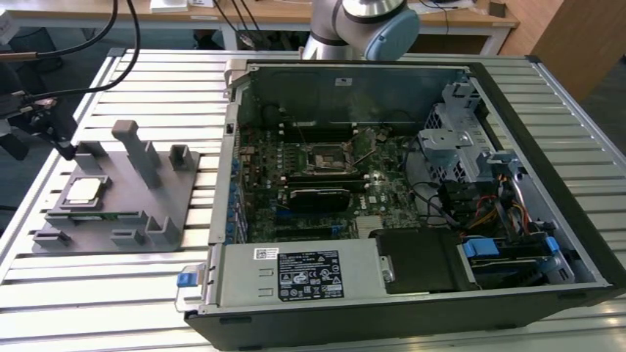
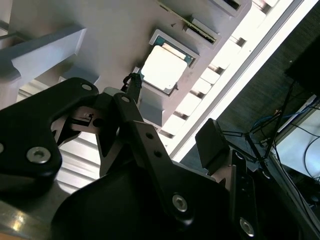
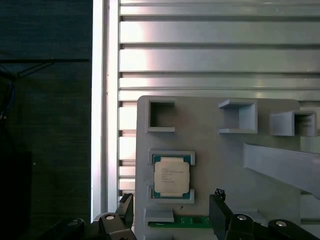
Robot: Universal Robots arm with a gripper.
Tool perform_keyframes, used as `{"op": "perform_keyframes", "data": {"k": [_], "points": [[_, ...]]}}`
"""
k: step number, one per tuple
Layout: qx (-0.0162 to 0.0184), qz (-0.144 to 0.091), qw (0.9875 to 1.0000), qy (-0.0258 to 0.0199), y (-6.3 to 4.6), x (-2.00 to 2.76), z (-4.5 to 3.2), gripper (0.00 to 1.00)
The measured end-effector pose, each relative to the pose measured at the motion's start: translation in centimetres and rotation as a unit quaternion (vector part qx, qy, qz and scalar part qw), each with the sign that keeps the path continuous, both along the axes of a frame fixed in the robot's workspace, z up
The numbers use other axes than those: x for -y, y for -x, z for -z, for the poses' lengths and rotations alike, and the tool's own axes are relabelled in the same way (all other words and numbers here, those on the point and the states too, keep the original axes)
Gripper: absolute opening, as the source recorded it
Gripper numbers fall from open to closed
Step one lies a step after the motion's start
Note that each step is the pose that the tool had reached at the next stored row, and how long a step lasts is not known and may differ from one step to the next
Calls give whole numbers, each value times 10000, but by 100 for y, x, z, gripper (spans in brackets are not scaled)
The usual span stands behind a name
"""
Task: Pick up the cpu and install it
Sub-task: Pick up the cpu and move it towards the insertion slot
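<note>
where cpu point(image 3: 170, 176) rests (grey fixture point(image 3: 215, 165)), slatted table point(image 3: 215, 60)

**Matt plastic, bright metal**

The cpu point(image 3: 170, 176), just ahead of the hand point(image 3: 172, 200), has a smooth, shiny metal lid. The fixture point(image 3: 225, 155) beneath it is matt grey plastic. The tabletop point(image 3: 215, 60) is ribbed, glossy bare metal. The hand looks matt black, with bright screws point(image 3: 241, 218).

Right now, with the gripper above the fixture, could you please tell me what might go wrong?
1. The open gripper hovers near the cpu, which sits between raised lips of the grey fixture; a finger might catch a lip and tilt the chip.
2. The green board lies slotted close beside the cpu and could get knocked.
</note>
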State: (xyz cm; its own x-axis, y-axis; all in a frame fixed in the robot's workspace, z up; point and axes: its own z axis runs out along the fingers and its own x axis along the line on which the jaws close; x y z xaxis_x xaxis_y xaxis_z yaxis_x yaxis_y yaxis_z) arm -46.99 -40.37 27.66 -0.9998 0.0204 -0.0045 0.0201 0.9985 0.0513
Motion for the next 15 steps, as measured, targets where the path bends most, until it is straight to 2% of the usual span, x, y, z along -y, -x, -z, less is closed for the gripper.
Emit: {"op": "perform_keyframes", "data": {"k": [15], "points": [[1,0,10000,0,-8,0,85,71]]}}
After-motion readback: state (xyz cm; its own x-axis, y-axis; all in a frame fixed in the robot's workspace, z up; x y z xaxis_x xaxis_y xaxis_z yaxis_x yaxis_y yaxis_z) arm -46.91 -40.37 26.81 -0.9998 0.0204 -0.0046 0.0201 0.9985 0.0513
